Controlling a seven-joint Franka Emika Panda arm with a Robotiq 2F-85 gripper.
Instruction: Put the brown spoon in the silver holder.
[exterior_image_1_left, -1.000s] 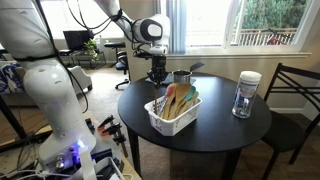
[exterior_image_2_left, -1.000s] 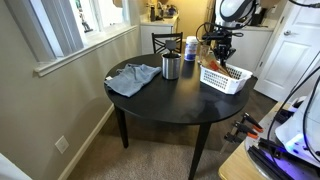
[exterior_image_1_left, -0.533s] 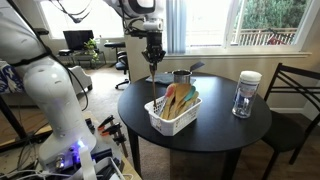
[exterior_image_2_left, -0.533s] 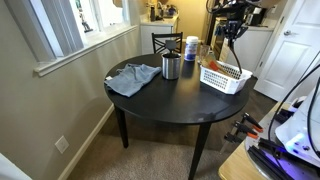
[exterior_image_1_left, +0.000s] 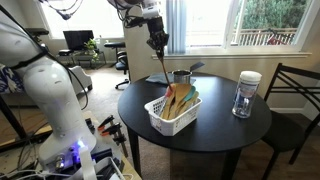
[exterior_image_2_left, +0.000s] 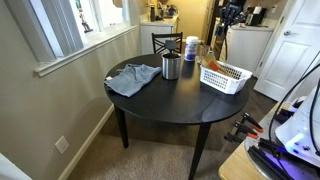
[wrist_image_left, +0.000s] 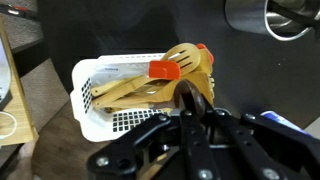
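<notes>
My gripper (exterior_image_1_left: 155, 42) is high above the round black table, shut on the brown spoon (exterior_image_1_left: 160, 63), which hangs down from the jaws above the white basket (exterior_image_1_left: 160, 122). It shows the same in an exterior view (exterior_image_2_left: 228, 20), with the spoon (exterior_image_2_left: 221, 43) dangling over the basket (exterior_image_2_left: 224, 80). In the wrist view the spoon's dark bowl (wrist_image_left: 189, 97) sits between the shut fingers (wrist_image_left: 193, 113), above the basket (wrist_image_left: 92, 72). The silver holder (exterior_image_1_left: 182, 77) stands upright behind the basket, and it also shows near the cloth (exterior_image_2_left: 171, 66).
The basket holds tan wooden utensils (wrist_image_left: 150, 88) and an orange one (wrist_image_left: 163, 70). A clear jar with a white lid (exterior_image_1_left: 246, 95) stands on the table. A grey cloth (exterior_image_2_left: 133, 78) lies beside the holder. A chair (exterior_image_1_left: 295, 100) stands by the table edge.
My gripper has risen well above the basket, lifting the brown spoon up out of it. The basket and holder have not moved.
</notes>
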